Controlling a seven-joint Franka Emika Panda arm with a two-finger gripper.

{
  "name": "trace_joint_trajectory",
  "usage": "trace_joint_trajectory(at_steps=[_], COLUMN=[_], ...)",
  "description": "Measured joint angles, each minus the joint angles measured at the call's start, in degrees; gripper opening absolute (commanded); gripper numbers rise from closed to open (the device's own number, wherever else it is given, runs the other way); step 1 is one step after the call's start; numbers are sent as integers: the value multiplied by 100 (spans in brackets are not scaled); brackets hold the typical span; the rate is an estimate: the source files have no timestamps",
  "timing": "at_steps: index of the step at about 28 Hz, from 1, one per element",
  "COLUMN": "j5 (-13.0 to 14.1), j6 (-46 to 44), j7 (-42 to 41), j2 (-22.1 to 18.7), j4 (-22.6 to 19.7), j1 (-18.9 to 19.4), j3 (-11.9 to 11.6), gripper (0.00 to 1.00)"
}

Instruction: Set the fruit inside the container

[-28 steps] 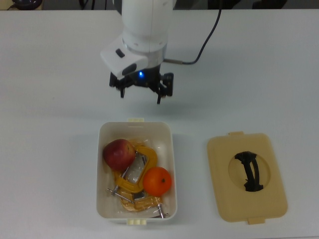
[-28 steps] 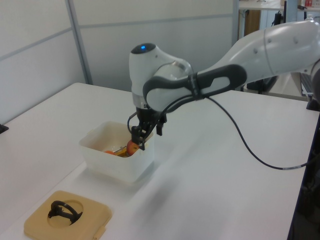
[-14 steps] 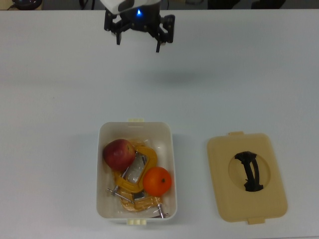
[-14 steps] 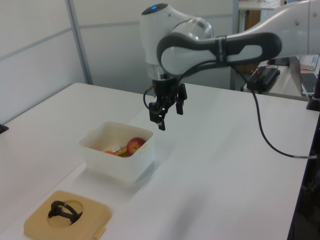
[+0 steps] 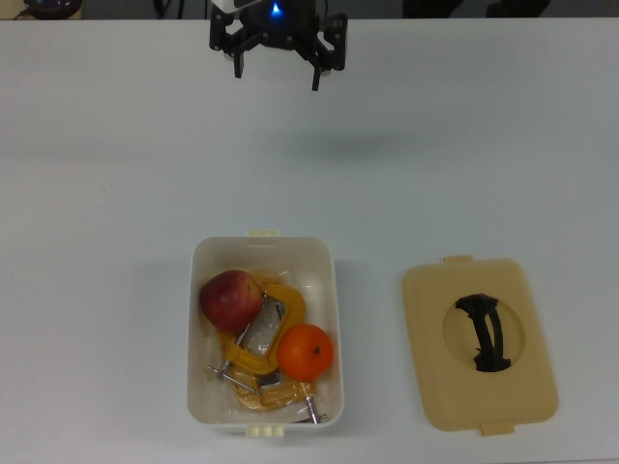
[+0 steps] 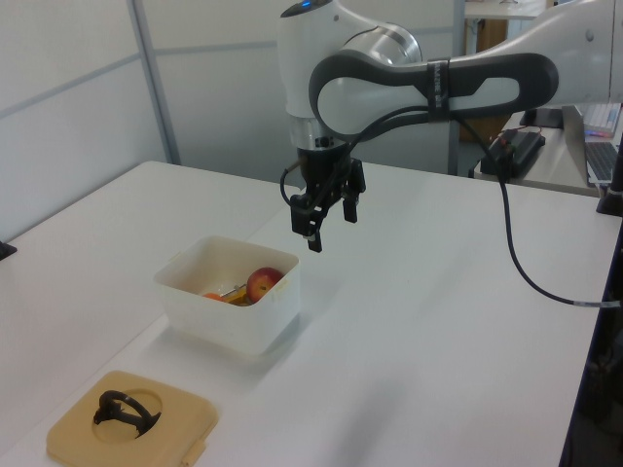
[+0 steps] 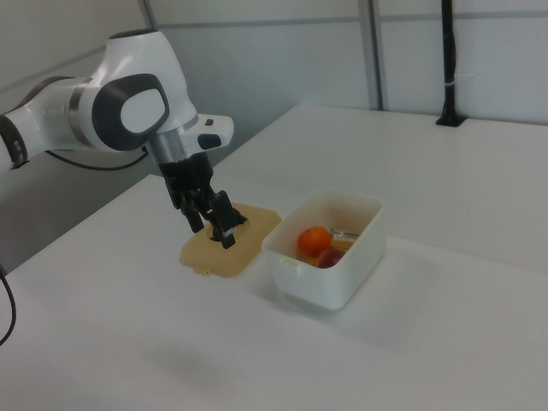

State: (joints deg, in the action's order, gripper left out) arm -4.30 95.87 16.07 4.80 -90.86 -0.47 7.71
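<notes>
At the bottom of the top view the tub (image 5: 264, 252) stands on the counter (image 5: 116, 193), its long axis running top to bottom of the frame. Both fruits lie in it: the apple (image 5: 230, 299) in its upper left part, the tangerine (image 5: 306, 351) lower right. Between and under them sit yellow clamps (image 5: 259, 367), so the fruits rest partly on metal, not on the tub floor. Just right of the tub, apart from it, lies the tan lid (image 5: 479, 343), handle up. Farther off, at the frame's top edge, the gripper (image 5: 278, 70) hangs above the counter, fingers spread and holding nothing. The tub lies straight down the frame from it, well apart. With no fruit left outside, the task looks done.
</notes>
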Motion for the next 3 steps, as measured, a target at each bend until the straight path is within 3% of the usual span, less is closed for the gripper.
trace_joint_trajectory(at_steps=[3], j5=[2], j6=[0], j7=[0], j2=[-74], j4=[1], j1=[0], j3=[0], gripper=[100])
